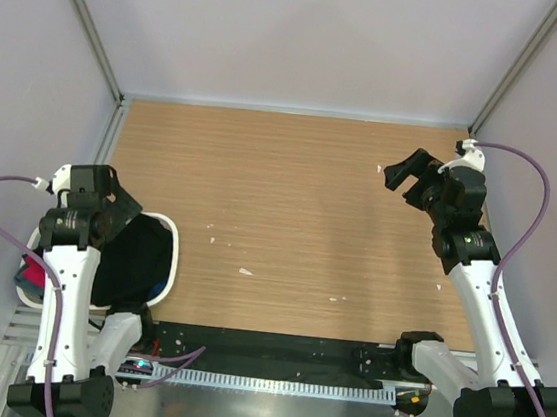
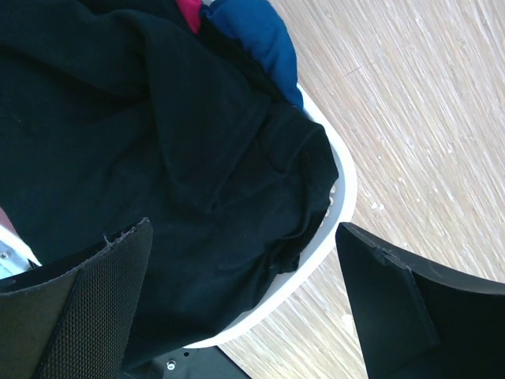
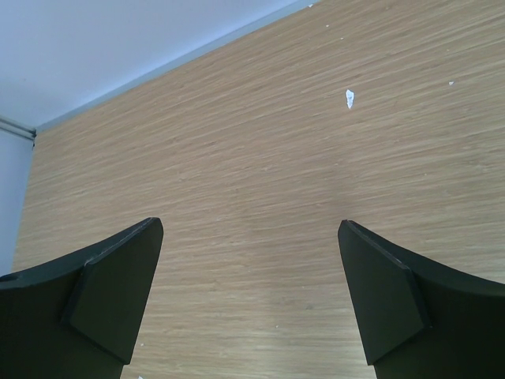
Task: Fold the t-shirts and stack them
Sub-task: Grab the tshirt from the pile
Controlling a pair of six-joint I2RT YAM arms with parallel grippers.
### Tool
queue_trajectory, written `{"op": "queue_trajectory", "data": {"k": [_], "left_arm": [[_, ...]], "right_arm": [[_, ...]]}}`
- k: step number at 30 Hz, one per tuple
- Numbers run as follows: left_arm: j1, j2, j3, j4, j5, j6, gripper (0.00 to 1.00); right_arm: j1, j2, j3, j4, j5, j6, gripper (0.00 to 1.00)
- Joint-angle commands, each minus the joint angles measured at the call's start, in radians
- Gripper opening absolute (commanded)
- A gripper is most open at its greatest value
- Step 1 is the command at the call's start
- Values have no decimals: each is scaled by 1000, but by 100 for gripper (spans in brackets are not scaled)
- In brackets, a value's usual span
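Large black cloth t-shirt [image 2: 158,158] is lying crumpled in the white oval plastic basket [image 2: 344,181], filling most of it and bunching up against the rim. No fold is showing on it. A blue cloth shirt [image 2: 260,39] is sitting beside it at the basket's edge, with a sliver of red-pink cloth shirt [image 2: 189,11] showing next to the blue one; both are mostly hidden under the black one.

In the top view the basket is sitting at the near-left corner of the light wooden table [image 1: 299,201], partly under the left arm.

Left gripper [image 2: 245,233] is hanging over the basket with its jaws spread wide. One finger [image 2: 95,300] is showing over the black cloth, the other [image 2: 394,300] over the bare table just outside the rim. Nothing is being held, and I can't tell whether either finger is touching the cloth.

Right gripper [image 3: 251,225] is hovering well apart at the far-right side of the table, jaws also wide and holding nothing, with only bare wood between them. A few white specks [image 3: 349,97] are lying on the wood there.
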Motion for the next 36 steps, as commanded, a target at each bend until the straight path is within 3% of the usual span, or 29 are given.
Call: {"op": "queue_trajectory", "data": {"k": [1,18,21,24,27,29,34,36], "left_arm": [[1,0,-10,-2,-43,11,100],[2,42,-80,68,-38,-12,100],[4,98,-82,82,-53,-50,89],[20,134,-91,99,-79,-70,89],[56,165,-113,133,-67,-83,75],[85,171,-131,148,-55,-83,74],[146,189,-149,136,-43,-90,59],[175,192,-163,136,-26,-96,42]], "right_arm": [[0,-2,6,52,-5,8,100],[1,15,-8,54,-19,14,100],[1,20,-3,57,-26,12,100],[1,22,0,55,-29,18,100],[0,25,-2,57,-30,17,100],[0,22,-5,57,-31,20,100],[1,21,-6,55,-34,18,100],[1,22,-3,55,-42,20,100]]}}
